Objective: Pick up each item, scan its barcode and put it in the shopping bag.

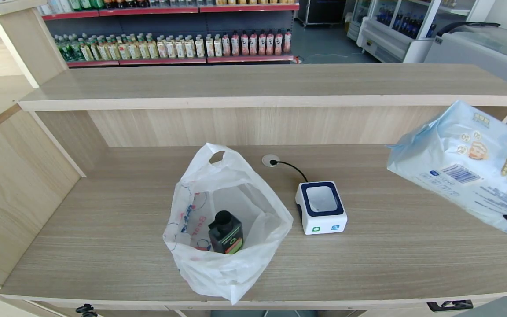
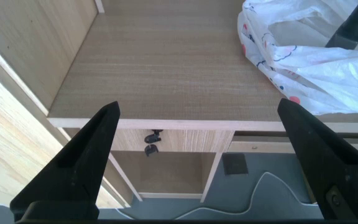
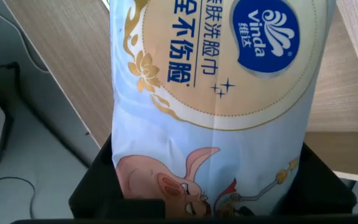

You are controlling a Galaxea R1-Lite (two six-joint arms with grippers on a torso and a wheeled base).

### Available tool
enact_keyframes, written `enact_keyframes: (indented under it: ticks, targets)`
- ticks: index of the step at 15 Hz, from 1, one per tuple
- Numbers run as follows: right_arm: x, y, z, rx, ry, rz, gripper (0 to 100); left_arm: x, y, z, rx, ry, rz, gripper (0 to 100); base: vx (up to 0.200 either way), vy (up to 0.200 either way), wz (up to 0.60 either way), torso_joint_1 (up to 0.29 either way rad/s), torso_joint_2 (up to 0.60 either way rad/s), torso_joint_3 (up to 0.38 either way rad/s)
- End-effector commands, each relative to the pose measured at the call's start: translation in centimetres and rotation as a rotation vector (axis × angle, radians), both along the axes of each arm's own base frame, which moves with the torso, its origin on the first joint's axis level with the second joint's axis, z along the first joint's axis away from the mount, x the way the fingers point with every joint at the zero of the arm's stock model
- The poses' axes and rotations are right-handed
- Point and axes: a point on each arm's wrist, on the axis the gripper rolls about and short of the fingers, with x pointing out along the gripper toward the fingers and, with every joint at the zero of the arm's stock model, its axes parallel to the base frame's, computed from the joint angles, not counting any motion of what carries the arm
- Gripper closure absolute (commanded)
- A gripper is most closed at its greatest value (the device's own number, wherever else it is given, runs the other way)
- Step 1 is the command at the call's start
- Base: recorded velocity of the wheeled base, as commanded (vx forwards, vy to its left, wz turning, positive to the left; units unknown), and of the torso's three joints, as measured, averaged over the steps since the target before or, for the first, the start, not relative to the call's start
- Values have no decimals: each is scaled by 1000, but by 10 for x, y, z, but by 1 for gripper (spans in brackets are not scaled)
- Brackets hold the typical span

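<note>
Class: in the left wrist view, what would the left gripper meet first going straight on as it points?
The left gripper would likely meet the wooden counter near its front edge, beside the shopping bag, not on it; depth is unclear.

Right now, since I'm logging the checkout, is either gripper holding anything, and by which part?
The right gripper is clamped across one end of the light-blue tissue pack. The left gripper is open and holds nothing.

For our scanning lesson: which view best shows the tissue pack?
Head view: the tissue pack shows lengthwise, barcode visible. Right wrist view: its printed face, close, in the right tool. Left wrist view: the shopping bag instead.
</note>
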Motion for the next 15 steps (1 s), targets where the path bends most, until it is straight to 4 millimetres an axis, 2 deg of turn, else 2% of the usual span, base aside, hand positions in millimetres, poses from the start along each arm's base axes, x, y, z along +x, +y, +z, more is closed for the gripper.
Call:
enact_keyframes:
  ticks: [1, 4, 8, 11, 15]
  targets:
    - [1, 0, 0, 10, 10, -5, 100, 0, 0, 0, 0, -1, 1, 0, 0, 0, 600, -2, -2, 2]
    - [2, 3, 0, 9, 33, -38, 100, 0, 0, 0, 0, 1, 1, 0, 0, 0, 600, 1, 1, 2]
    - [-7, 15, 5, -32, 56, -176, 100, 0, 0, 0, 0, 1, 1, 0, 0, 0, 0, 0, 0, 0]
    - [-19, 21, 1, -168, 45, -315, 100, 0, 0, 0, 0, -1, 1, 0, 0, 0, 0, 0, 0, 0]
    - [-25, 25, -4, -288, 48, -419, 100, 0, 0, 0, 0, 1, 2, 0, 0, 0, 0, 0, 0, 0]
